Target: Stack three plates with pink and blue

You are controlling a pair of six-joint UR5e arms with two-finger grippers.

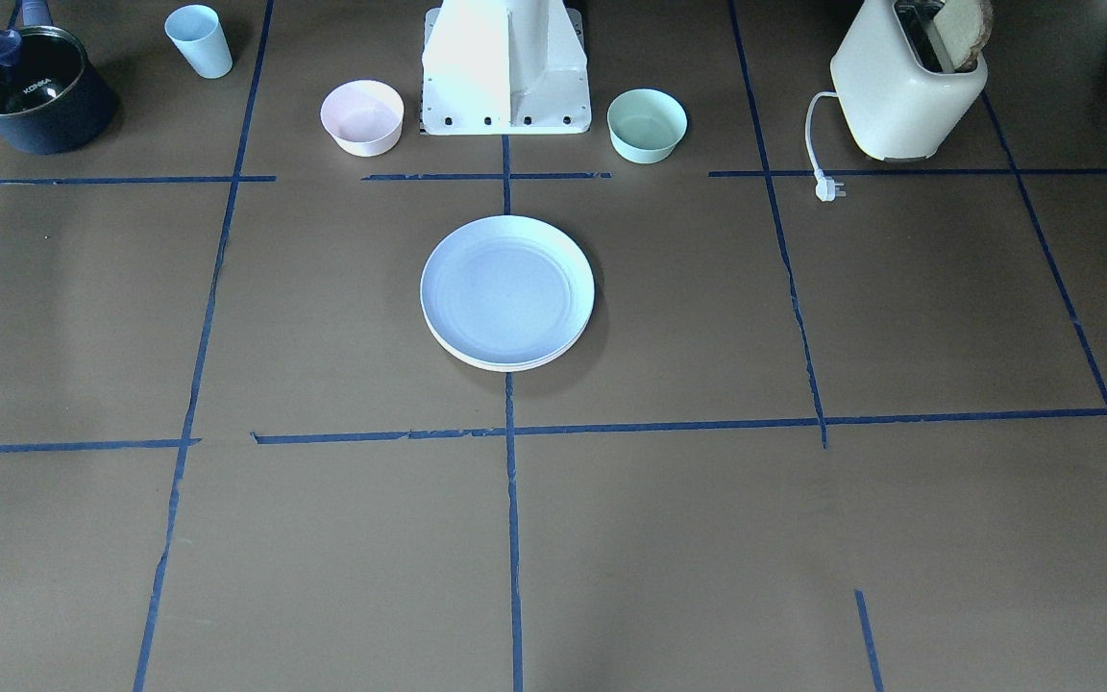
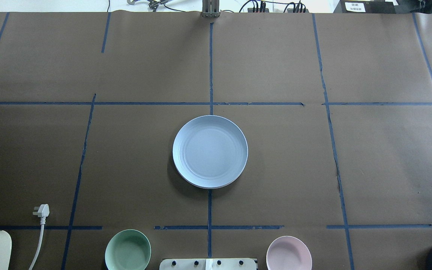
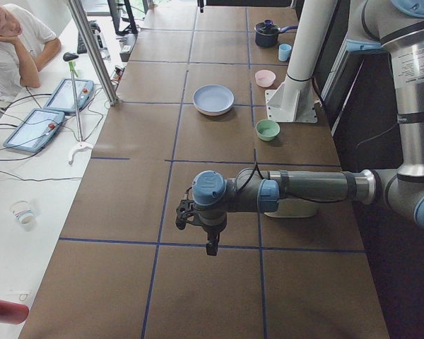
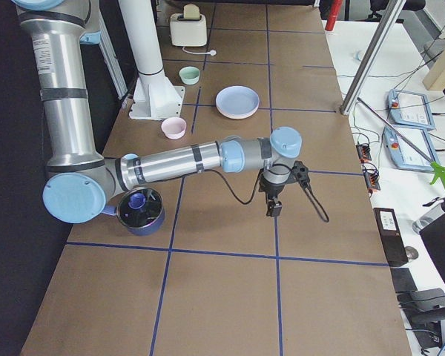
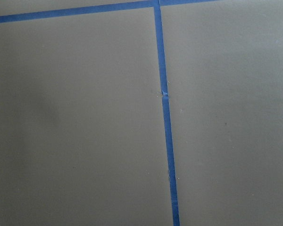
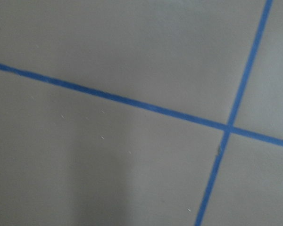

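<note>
A pale blue plate (image 1: 505,286) lies on top of a stack at the table's middle, also seen in the overhead view (image 2: 210,150). A cream-white plate rim (image 1: 505,364) shows under it at the front edge. The pink plate is hidden inside the stack. My left gripper (image 3: 210,244) hangs over bare table far from the stack, in the exterior left view only. My right gripper (image 4: 272,206) hangs over bare table at the other end, in the exterior right view and at the top edge of the left one. I cannot tell if either is open or shut. Both wrist views show only brown paper and blue tape.
A small pink bowl (image 1: 362,117) and a mint-green bowl (image 1: 647,125) flank the robot base (image 1: 505,77). A toaster (image 1: 904,86) with its plug (image 1: 829,188), a dark pot (image 1: 35,91) and a blue cup (image 1: 199,40) stand along the robot's side. A seated operator (image 3: 10,42) is beside the table.
</note>
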